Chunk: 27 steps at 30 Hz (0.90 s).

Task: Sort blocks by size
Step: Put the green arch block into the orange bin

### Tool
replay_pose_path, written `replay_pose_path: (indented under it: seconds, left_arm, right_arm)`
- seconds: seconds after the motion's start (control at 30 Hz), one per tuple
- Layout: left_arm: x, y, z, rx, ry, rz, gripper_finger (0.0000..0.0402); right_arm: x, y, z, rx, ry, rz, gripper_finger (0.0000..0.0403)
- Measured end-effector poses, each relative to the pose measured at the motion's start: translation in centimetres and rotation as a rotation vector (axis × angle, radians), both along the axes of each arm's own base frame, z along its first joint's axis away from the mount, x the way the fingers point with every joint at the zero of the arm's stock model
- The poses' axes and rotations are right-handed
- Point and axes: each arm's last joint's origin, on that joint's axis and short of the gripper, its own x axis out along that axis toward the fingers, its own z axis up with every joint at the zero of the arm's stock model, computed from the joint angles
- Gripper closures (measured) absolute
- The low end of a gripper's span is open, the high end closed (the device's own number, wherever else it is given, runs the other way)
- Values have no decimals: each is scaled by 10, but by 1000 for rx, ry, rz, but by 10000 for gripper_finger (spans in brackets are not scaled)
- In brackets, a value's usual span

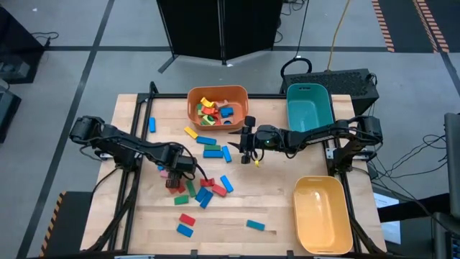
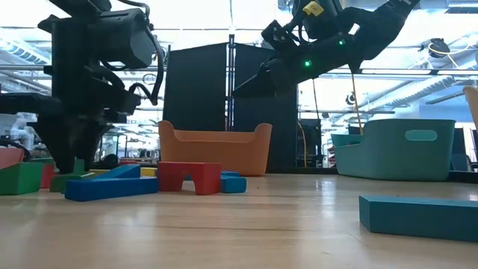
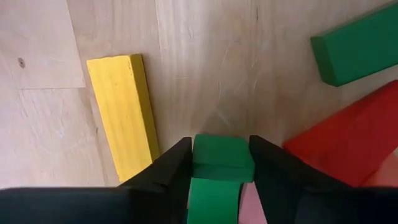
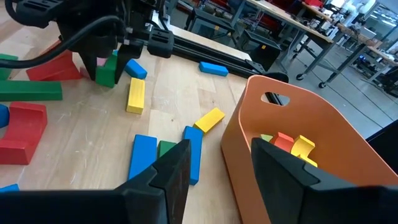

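The left hand (image 1: 175, 173) is down at the bench (image 1: 287, 216) in the middle of the scattered pile, and its two fingers (image 3: 171, 168) are pinching a small green block (image 3: 222, 158) that stands between them; a pink block (image 3: 252, 205) sits right against the green one, under the hand. Just beside this hand on one side lies a long yellow block (image 3: 124, 112), apart from the fingers, and on its other side a red block (image 3: 348, 140) and another green block (image 3: 357, 43) lie a little farther out. The right hand (image 1: 249, 142) hangs above the bench with its fingers spread and nothing between them; directly ahead of it stands the orange bin (image 1: 218, 108), and below it lie a few blue blocks (image 1: 212, 152) and another yellow one (image 1: 191, 132). Judging by how things lie, the sorting is only partly done: the orange bin already holds a handful of small pieces in red, yellow, green and blue, while the teal bin (image 1: 309, 108) and the yellow bin (image 1: 323, 212), both out beyond the right hand, look to have nothing in them. Most of the blocks remain loose on the bench, clustered around the left hand, with a red and blue pair (image 1: 186, 224) and a lone blue one (image 1: 255, 225) lying well apart from both hands toward the bench's near edge. So the larger share of the work is left, including everything meant for the two other bins.
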Motion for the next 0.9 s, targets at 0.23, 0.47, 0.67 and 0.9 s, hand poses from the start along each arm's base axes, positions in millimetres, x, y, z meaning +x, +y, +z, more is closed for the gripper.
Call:
replay_pose_path:
  seconds: [0.23,0.47,0.67,0.9]
  left_arm:
    - [0,0,1,7,-3,19,279]
    - [8,3,8,14,-39,34,274]
    - [19,12,21,23,-84,69,274]
    - [35,27,43,92,-164,62,274]
  right_arm:
    - [0,0,0,0,0,0,245]
    - [0,0,0,0,-1,0,245]
    - [0,0,0,0,0,0,245]
    - [-1,0,-4,23,35,-7,245]
